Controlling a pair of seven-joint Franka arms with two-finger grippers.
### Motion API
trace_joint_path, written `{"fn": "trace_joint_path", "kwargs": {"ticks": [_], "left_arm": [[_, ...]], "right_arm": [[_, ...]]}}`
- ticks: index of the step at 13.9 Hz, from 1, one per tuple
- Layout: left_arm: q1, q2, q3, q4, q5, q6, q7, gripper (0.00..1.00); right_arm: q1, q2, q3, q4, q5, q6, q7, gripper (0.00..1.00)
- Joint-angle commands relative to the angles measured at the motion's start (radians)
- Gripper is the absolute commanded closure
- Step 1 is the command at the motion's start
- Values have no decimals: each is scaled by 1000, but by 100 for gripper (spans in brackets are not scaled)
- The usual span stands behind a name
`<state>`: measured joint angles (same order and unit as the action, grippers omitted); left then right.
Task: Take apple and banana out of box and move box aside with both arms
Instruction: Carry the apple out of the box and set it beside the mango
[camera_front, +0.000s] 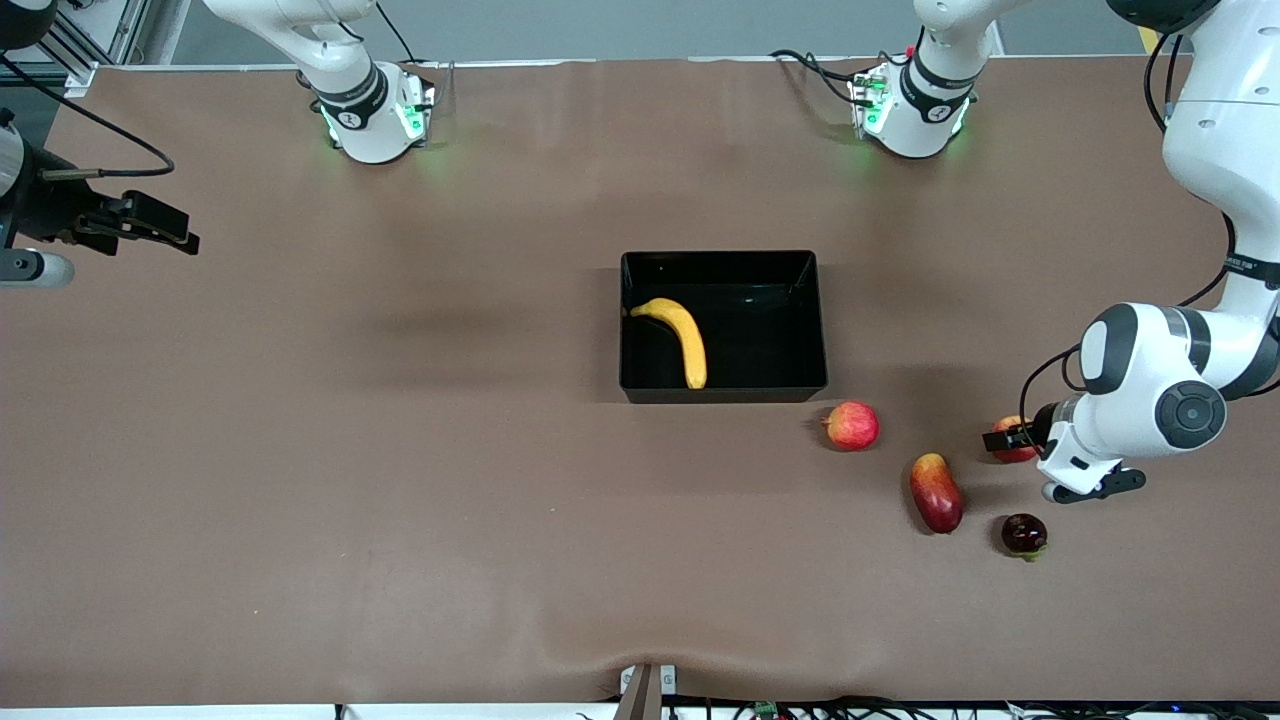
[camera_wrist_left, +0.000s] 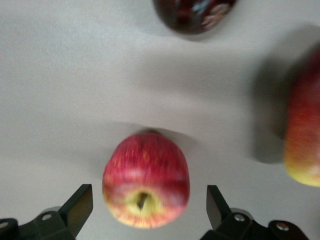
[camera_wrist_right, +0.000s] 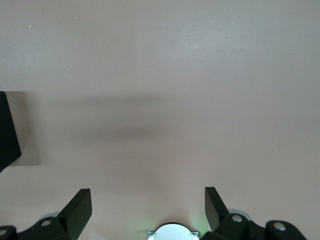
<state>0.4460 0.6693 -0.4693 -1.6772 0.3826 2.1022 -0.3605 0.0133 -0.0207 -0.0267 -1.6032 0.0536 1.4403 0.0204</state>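
Observation:
The black bin stands mid-table with the yellow banana lying inside it. The deep-red apple with a yellow stem patch sits on the table toward the left arm's end; in the left wrist view the apple lies between the fingers. My left gripper is low around it and open, one finger on each side with a gap to the apple. My right gripper is open and empty, waiting over bare table at the right arm's end.
A paler pinkish-red apple sits just outside the bin's near corner. A red-and-orange mango and a dark maroon round fruit lie close to the gripped-around apple, nearer the front camera.

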Motion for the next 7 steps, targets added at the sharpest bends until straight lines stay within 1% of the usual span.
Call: {"fn": "trace_joint_path", "kwargs": {"ticks": [1, 3, 4, 6, 7], "left_arm": [[5, -92, -89, -9, 1, -105, -8, 0], [5, -131, -185, -12, -11, -157, -70, 0], [4, -134, -239, -12, -19, -180, -140, 0], [-10, -129, -348, -33, -17, -173, -272, 0], [-50, -125, -373, -29, -16, -169, -335, 0]], "right_arm": [[-7, -7, 2, -8, 9, 0, -11, 0], [-7, -7, 2, -8, 9, 0, -11, 0], [-7, -7, 2, -8, 9, 0, -11, 0], [-7, -7, 2, -8, 9, 0, -11, 0], [-7, -7, 2, -8, 9, 0, -11, 0]]}}
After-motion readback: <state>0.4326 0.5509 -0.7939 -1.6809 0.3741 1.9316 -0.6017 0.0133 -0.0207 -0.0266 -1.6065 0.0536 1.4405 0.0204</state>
